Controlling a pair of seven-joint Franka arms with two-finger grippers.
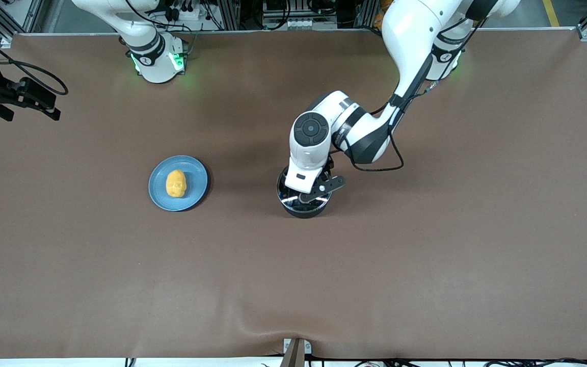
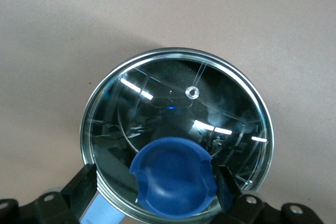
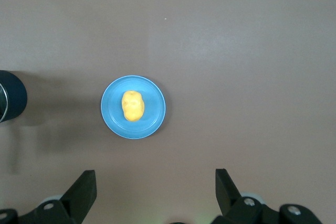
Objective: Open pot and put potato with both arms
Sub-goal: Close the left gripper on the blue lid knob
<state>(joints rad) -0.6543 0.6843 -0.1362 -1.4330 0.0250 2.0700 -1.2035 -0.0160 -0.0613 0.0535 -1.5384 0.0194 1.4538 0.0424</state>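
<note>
The pot sits mid-table with its glass lid on, and the blue knob lies right between the spread, empty fingers of the left gripper hanging just above it, so closing on the knob looks like the next move. The potato rests on the plate, beside the pot toward the right arm's end. The right gripper waits high over the table, also released, looking down on the plate.

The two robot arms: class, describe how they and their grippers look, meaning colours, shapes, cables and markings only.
Both arms are white, rounded jointed segments with dark grey joints; their bases glow green. The left arm has a round dark grey cap with a circular marking and a thin black cable looping beside it. The left gripper and right gripper have black, blocky fingers.
</note>
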